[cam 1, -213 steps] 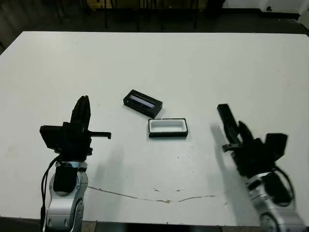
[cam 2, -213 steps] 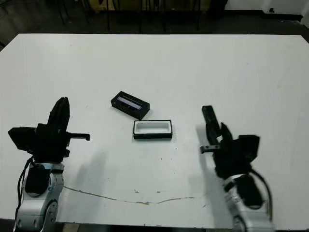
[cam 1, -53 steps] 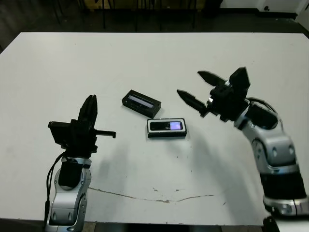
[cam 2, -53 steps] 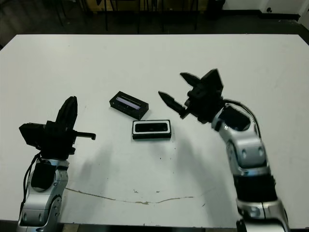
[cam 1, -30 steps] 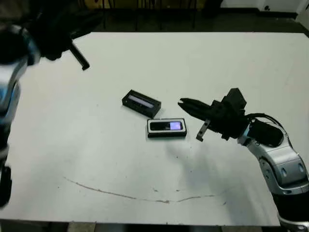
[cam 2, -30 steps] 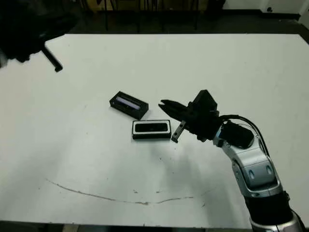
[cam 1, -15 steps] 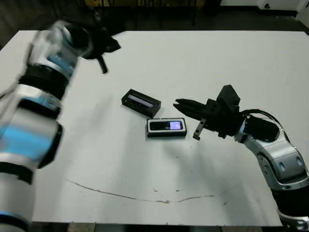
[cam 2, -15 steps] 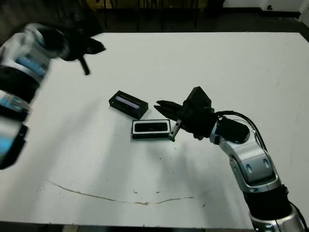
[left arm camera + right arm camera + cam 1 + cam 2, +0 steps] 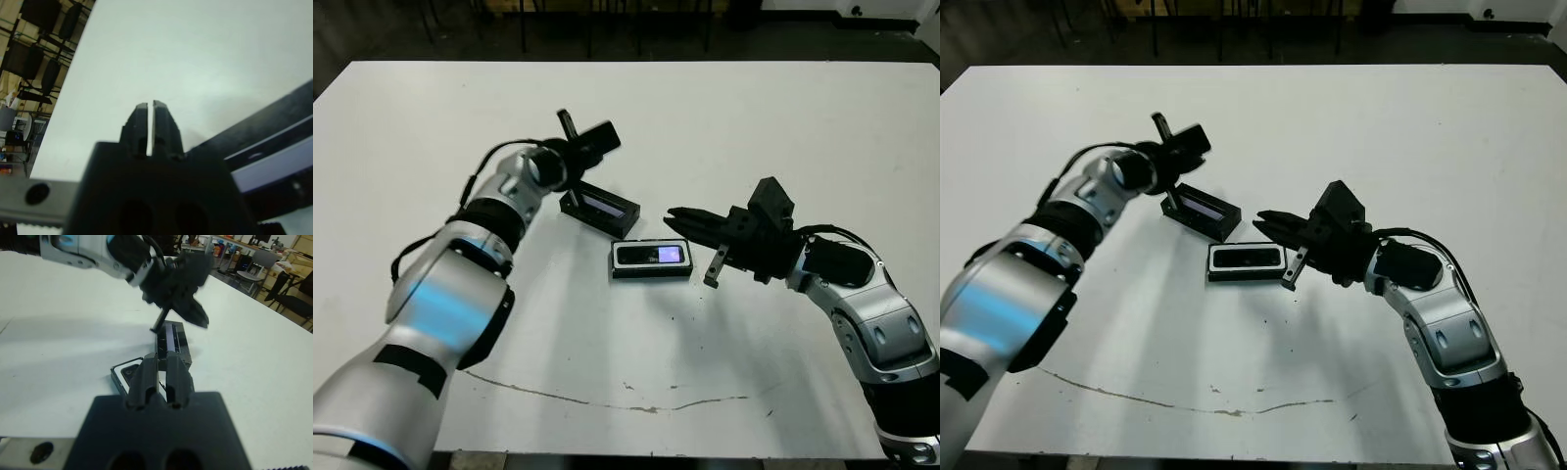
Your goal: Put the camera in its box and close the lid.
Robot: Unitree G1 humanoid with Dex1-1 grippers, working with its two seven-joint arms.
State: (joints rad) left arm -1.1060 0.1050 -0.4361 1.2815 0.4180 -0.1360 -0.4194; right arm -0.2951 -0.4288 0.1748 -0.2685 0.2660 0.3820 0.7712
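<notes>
Head view: camera (image 9: 651, 256) lies in the box (image 9: 651, 272) mid-tabletop (image 9: 783, 127); lid (image 9: 600, 208) sits open-side up just beyond, to the far left. Left gripper (image 9: 570, 137) is at the lid's far-left end; right gripper (image 9: 683, 217) is beside the box's right end.

Left wrist: fingers pressed together, holding nothing.

Right wrist: fingers nearly together, empty.

Risk: a closed gripper could shove the lid rather than grasp it, or knock the box.
</notes>
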